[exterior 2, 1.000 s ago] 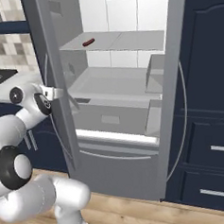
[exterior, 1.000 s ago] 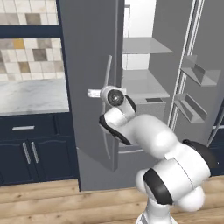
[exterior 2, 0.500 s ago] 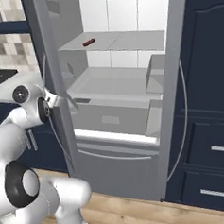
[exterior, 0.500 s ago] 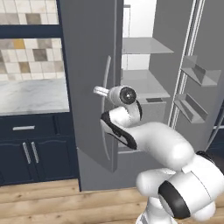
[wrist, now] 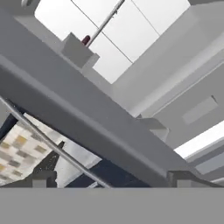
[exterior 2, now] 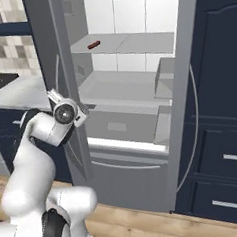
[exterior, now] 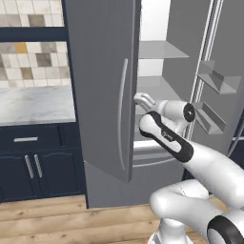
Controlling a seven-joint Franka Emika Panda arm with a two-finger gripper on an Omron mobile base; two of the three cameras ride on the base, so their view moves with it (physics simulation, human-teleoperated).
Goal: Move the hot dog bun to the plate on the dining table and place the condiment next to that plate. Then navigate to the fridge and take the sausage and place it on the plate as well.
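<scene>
Our fridge point(exterior 2: 138, 89) stands open; our gripper point(wrist: 109, 177), spread wide and empty, hasn't reached the sausage point(exterior 2: 93, 44), upper left.

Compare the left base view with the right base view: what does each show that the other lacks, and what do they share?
Left base view alone: the fridge's door shelves. Right base view alone: the sausage lying on an upper shelf, and tall navy cabinets. Both: cream and brown wall tiles over a marble counter, the open fridge and the white arm in front of it.
</scene>
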